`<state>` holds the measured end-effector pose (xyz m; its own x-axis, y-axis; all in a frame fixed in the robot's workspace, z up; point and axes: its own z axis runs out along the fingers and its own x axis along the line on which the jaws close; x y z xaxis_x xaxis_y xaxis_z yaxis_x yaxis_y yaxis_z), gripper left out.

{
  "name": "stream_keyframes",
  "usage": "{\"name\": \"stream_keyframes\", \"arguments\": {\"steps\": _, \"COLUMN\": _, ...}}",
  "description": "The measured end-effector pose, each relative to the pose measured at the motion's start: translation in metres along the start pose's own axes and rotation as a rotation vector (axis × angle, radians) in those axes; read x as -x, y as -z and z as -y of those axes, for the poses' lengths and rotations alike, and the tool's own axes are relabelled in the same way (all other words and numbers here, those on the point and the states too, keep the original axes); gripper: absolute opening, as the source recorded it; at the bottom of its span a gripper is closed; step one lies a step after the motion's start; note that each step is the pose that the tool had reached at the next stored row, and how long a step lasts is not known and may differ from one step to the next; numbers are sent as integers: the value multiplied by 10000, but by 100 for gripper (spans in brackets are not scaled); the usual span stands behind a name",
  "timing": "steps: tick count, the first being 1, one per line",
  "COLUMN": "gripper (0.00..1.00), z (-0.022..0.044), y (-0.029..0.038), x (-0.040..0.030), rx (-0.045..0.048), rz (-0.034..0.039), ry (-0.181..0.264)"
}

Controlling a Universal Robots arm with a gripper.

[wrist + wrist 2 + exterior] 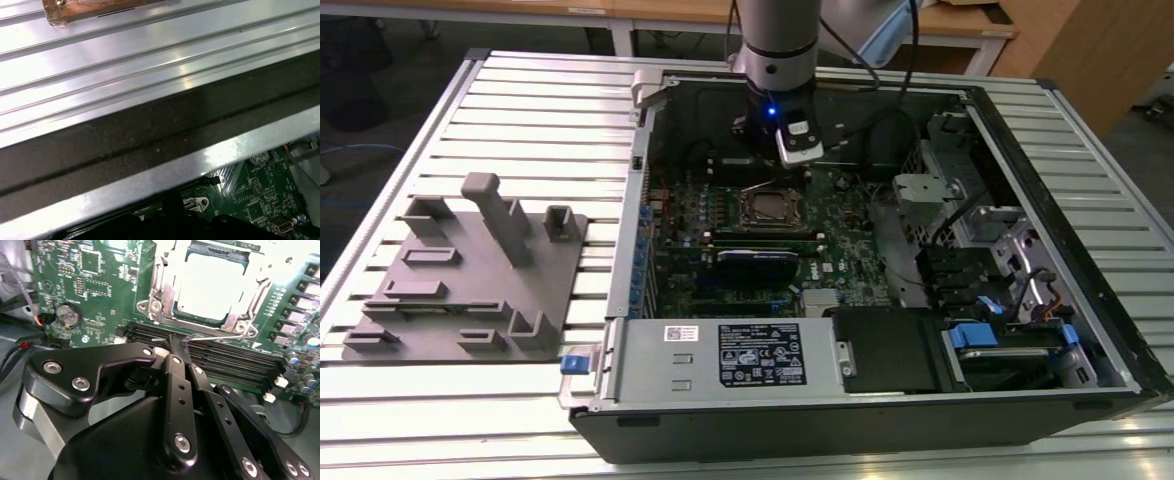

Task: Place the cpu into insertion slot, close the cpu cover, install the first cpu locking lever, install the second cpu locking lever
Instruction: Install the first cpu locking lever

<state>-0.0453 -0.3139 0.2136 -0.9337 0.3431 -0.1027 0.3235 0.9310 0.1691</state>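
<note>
As the exterior view shows, the arm (pixel 777 50) hangs above the socket (pixel 767 208).
Second wrist view: pincer (pixel 175 346) closed together, tips at the thin lever (pixel 220 337) (stiff, springy wire, probably best caught near its end); chip (pixel 210 285) sits under its cover (pixel 155 285).

i count one robot arm (pixel 778 40), one open computer case (pixel 854 420), one green board (pixel 100 270) in it, one insertion slot (pixel 766 208), one cpu (pixel 210 287), one coin battery (pixel 67 314) and one grey fixture block (pixel 467 290) beside the case.
</note>
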Motion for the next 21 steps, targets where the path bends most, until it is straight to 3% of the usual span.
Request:
{"name": "stream_keyframes", "arguments": {"steps": 1, "gripper": 11, "z": 0, "y": 0, "x": -2, "rx": 11, "rz": 30, "ry": 4}}
{"name": "stream_keyframes", "arguments": {"steps": 7, "gripper": 11, "z": 5, "y": 0, "x": -8, "rx": 17, "rz": 41, "ry": 5}}
{"name": "stream_keyframes", "arguments": {"steps": 21, "gripper": 11, "z": 73, "y": 21, "x": -122, "rx": 74, "rz": 116, "ry": 12}}
